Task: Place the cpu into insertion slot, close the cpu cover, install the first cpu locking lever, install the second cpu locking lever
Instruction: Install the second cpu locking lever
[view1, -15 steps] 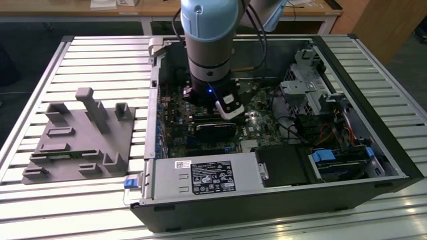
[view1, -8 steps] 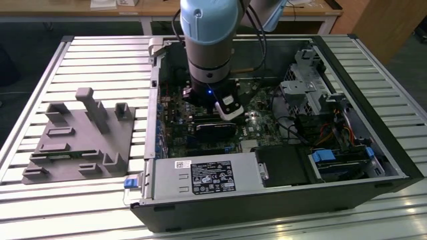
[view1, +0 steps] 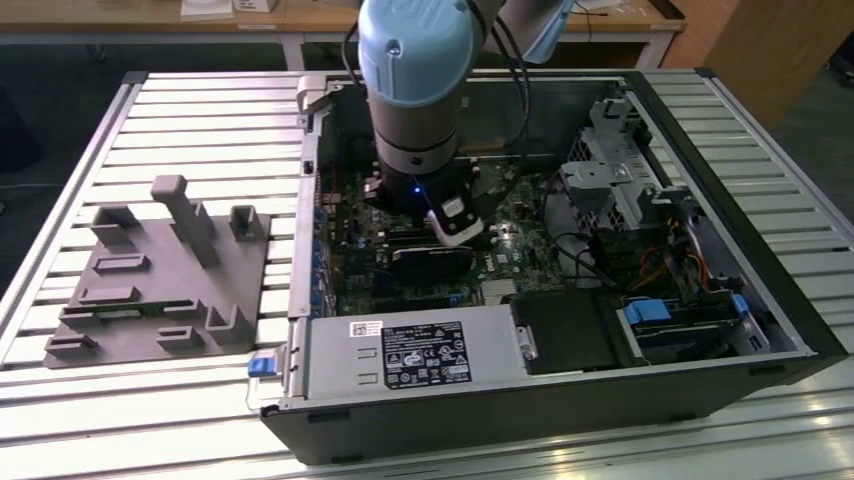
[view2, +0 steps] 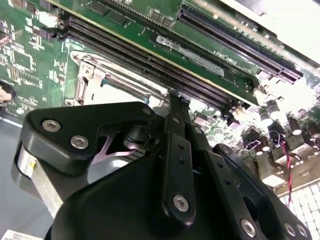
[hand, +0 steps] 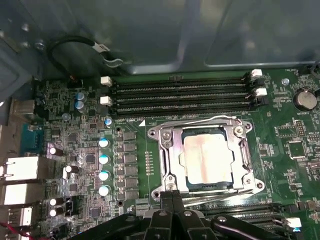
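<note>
Black gripper fingers pressed together, holding nothing, tips at the cpu cover edge; the cpu lies seated just beyond, cover closed over it.

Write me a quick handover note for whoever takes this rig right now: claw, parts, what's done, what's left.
Claw: shut, empty, its tips at the edge of the insertion slot.
The cpu sits in the slot, and the cpu cover lies closed around it.
Locking levers: thin wire bars run along the cover's edges; I cannot tell whether they are latched.
Left: check both levers.
</note>
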